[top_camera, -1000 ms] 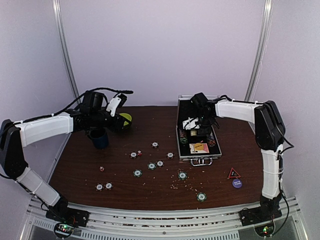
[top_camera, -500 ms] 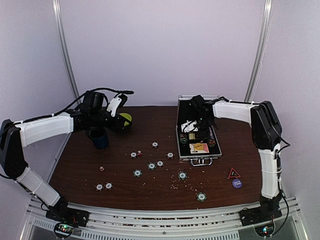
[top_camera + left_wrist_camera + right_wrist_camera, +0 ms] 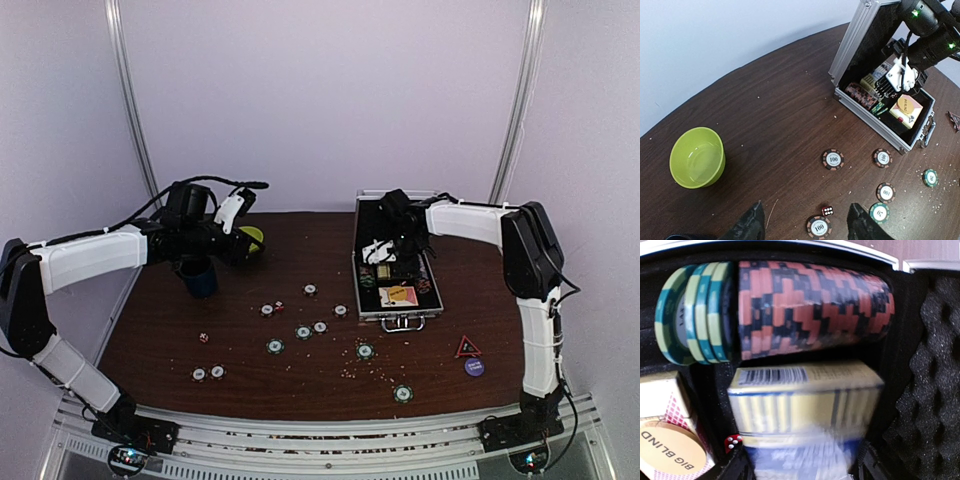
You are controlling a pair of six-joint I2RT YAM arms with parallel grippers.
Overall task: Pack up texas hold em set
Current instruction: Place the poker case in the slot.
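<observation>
- Right gripper (image 3: 378, 248): sat low inside the open briefcase (image 3: 398, 320) at 2 o'clock on the table (image 3: 160, 340), fingers either side of a yellow-and-blue card deck box (image 3: 805, 400). Could not tell whether clamped on it or clear of it.
- Left gripper (image 3: 805, 209): hung at 10 o'clock by the mug (image 3: 198, 278) and bowl (image 3: 697, 157), jaws apart, nothing between them.
- Judged the step as seating that deck box in its slot.
- Next move probably called for a straight lift out, clear of the upright lid, then a turn to the loose pieces.
- Noted loose poker chips (image 3: 275, 346) scattered from table centre to 6 o'clock, a red die (image 3: 827, 210) among them, and two dealer buttons (image 3: 467, 347) at 4 o'clock, near the case but apart from it.
- Looked silver-edged and foam-lined in black, handle toward 6 o'clock. Already held a row of red-and-black chips (image 3: 810, 310), a few green ones (image 3: 690, 315) on edge beside it, a "BIG BLIND" button (image 3: 670, 452) and a small red die (image 3: 731, 441).
</observation>
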